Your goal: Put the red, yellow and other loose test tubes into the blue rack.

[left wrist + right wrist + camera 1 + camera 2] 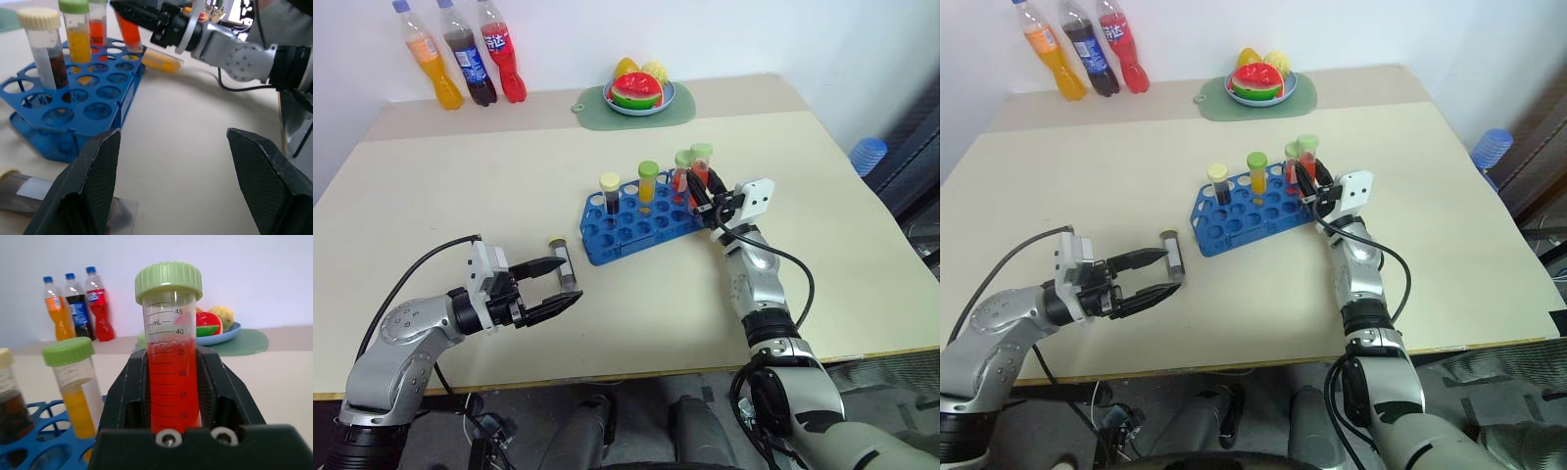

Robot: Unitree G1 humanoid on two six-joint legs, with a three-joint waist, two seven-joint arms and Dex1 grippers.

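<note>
One red tube (pixel 169 367) upright, cap up

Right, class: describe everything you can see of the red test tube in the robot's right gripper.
The red test tube is clear plastic with a ribbed light-green screw cap and printed millilitre marks, filled with red liquid to just under the 40 mark. It stands nearly upright, clamped in the right gripper, over the right end of the blue rack.

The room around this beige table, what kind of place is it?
Probably a robot test room staged as a lab bench: a blue plastic tube rack on the bare beige table, three soda bottles and a plate of toy fruit by a plain white wall.
</note>
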